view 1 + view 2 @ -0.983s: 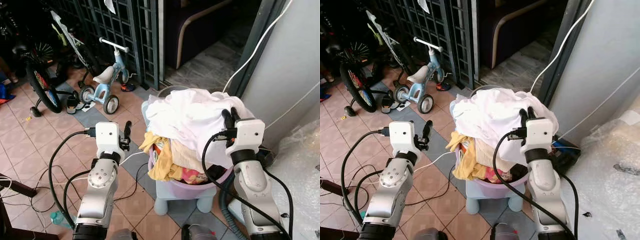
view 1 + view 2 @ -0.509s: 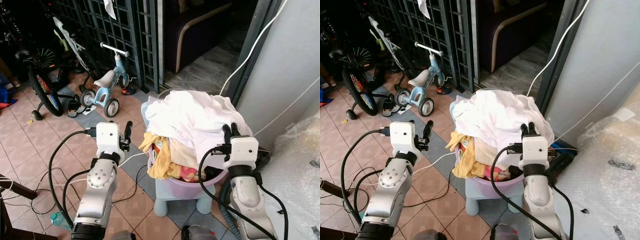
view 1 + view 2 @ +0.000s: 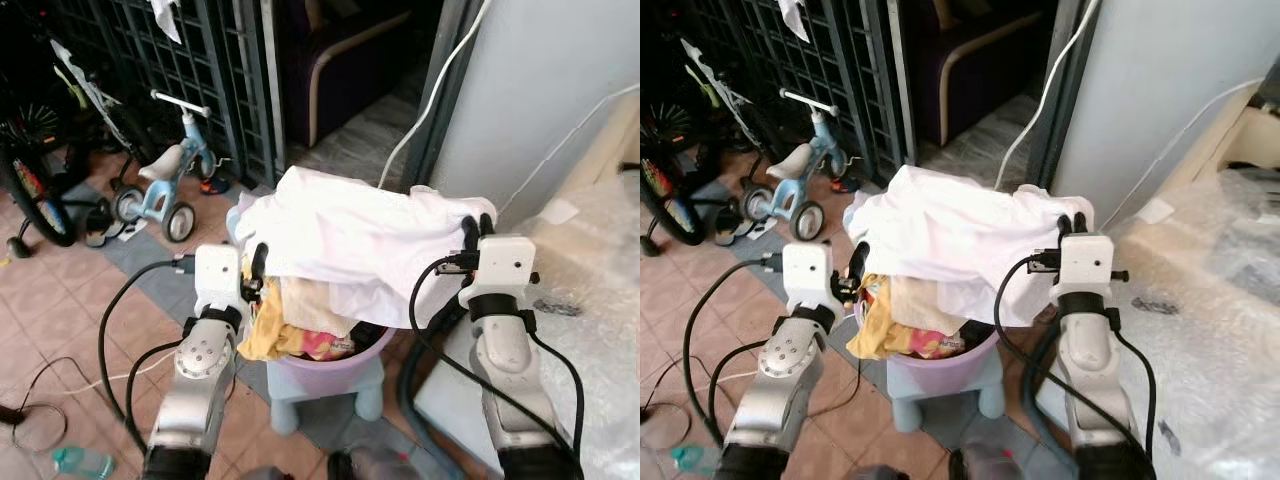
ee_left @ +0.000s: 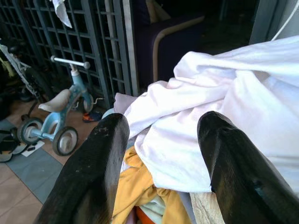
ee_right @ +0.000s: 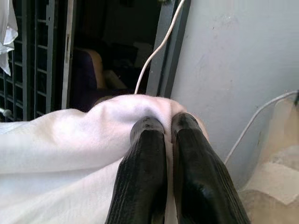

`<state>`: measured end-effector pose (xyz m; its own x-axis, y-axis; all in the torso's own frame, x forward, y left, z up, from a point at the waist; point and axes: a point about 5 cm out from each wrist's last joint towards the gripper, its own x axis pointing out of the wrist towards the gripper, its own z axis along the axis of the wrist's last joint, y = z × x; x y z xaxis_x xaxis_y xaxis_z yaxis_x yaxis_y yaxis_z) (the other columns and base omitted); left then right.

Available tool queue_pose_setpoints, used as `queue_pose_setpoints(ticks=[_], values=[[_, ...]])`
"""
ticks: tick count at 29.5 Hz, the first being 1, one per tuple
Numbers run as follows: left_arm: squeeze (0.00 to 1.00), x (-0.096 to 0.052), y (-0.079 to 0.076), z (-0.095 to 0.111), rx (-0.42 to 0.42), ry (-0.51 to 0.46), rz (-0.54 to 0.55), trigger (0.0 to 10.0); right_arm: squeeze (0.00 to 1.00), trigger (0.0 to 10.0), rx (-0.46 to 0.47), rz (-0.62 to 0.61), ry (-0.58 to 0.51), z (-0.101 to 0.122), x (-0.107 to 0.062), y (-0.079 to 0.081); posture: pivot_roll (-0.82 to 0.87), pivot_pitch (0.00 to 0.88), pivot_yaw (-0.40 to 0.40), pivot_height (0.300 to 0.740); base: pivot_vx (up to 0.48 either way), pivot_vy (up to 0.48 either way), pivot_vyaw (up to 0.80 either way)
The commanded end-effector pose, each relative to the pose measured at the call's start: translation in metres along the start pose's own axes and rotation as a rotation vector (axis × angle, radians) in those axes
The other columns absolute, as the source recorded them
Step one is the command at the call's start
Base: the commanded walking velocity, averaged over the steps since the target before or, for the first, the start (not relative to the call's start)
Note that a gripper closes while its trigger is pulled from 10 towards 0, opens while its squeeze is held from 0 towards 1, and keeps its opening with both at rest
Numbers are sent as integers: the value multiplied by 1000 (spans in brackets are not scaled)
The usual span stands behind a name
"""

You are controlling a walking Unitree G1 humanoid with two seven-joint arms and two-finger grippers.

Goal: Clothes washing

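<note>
the right gripper (image 5: 164,128) is seen with its two black fingers (image 5: 140,177) pressed nearly together, a fold of the white cloth (image 3: 350,240) pinched between the tips. the left gripper (image 4: 161,135) is held with its fingers (image 4: 93,172) spread wide, nothing between them, just beside the near left edge of the cloth and above a yellow garment (image 3: 268,335). the white cloth is draped over the top of a heap of laundry, which is piled in a purple tub (image 3: 330,362). the tub is set on a pale blue stool (image 3: 320,400), which stands on the tiled floor (image 3: 60,310). a grey wall (image 3: 560,90) with a white cable (image 3: 430,90) is seen to the right of the tub, and bubble wrap (image 3: 600,290) lies below it. a blue tricycle (image 3: 165,180) and a bicycle wheel (image 3: 30,195) are parked to the left by a dark metal grille (image 3: 190,70).
</note>
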<state>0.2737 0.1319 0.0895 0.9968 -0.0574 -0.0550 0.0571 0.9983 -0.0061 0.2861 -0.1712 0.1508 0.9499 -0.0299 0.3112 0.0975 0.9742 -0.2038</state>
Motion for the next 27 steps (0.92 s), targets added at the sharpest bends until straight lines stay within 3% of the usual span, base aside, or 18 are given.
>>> queue_pose_setpoints(ticks=[1, 6, 11, 13, 21, 27], values=[[0, 1, -8, 2, -10, -2, -20, 10000, 0, 10000, -26, -30, -75, 16, 7, -11, -63, 30, 62, 740, 0, 0, -775], [0, 1, -7, 2, -14, 4, -15, 10000, 0, 10000, -36, -67, -161, 40, 24, -14, -59, 29, 59, 740, 0, 0, -778], [0, 2, -7, 1, -17, 6, -14, 10000, 0, 10000, -53, -102, -152, 39, 26, -19, -60, 30, 59, 740, 0, 0, -800], [0, 2, -8, 2, -23, 4, -23, 10000, 0, 10000, -62, -162, -117, 34, 28, -31, -63, 33, 62, 740, 0, 0, -800], [0, 2, -12, 2, -35, 4, -58, 10000, 0, 10000, -93, -225, -129, 40, 40, -50, -71, 36, 62, 740, 0, 0, -800], [0, 1, -12, 4, -45, -12, -64, 10000, 0, 10000, -72, -160, -123, 42, 54, -50, -66, 41, 60, 740, 0, 0, -644]])
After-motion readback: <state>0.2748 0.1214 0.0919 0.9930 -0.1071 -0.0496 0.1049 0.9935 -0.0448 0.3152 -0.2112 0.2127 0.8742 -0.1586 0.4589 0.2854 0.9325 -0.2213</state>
